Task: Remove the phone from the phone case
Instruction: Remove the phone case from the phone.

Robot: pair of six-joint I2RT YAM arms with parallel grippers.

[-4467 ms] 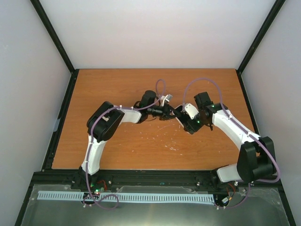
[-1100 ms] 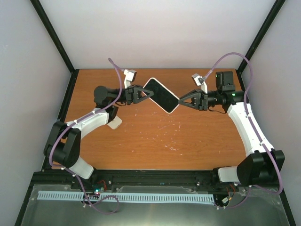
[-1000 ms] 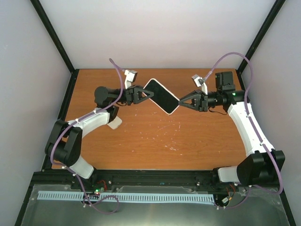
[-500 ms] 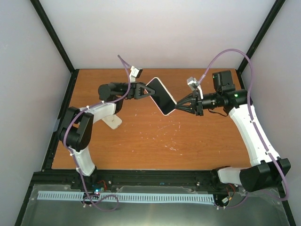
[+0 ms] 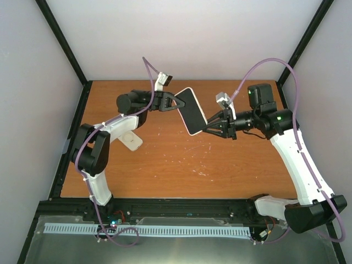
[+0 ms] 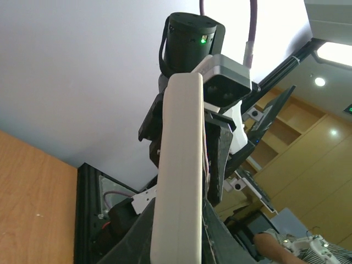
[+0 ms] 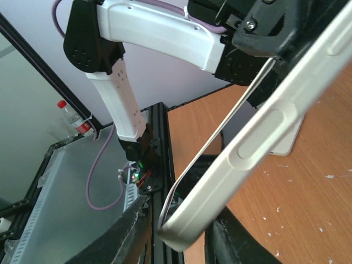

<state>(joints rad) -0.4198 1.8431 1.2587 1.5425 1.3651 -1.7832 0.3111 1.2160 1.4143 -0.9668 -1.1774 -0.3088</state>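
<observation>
The phone (image 5: 191,114), dark screen up, sits in a white phone case (image 5: 186,90) and hangs in the air over the back of the table, held between both arms. My left gripper (image 5: 177,103) is shut on the case's upper-left end; in the left wrist view the case edge (image 6: 179,165) runs up between the two dark fingers (image 6: 225,234). My right gripper (image 5: 207,129) straddles the lower-right corner. In the right wrist view the phone's thin edge (image 7: 218,132) stands peeled away from the case (image 7: 264,137), and the left finger (image 7: 118,236) is clear of it.
A flat white piece (image 5: 131,141) lies on the wooden table (image 5: 181,170) under my left arm. Black frame posts and pale walls close in the back and sides. A metal trough (image 5: 66,247) runs along the near edge.
The right jaws have narrowed around the phone's corner. Both arms have swung higher and a little to the left. The left grip is unchanged.
</observation>
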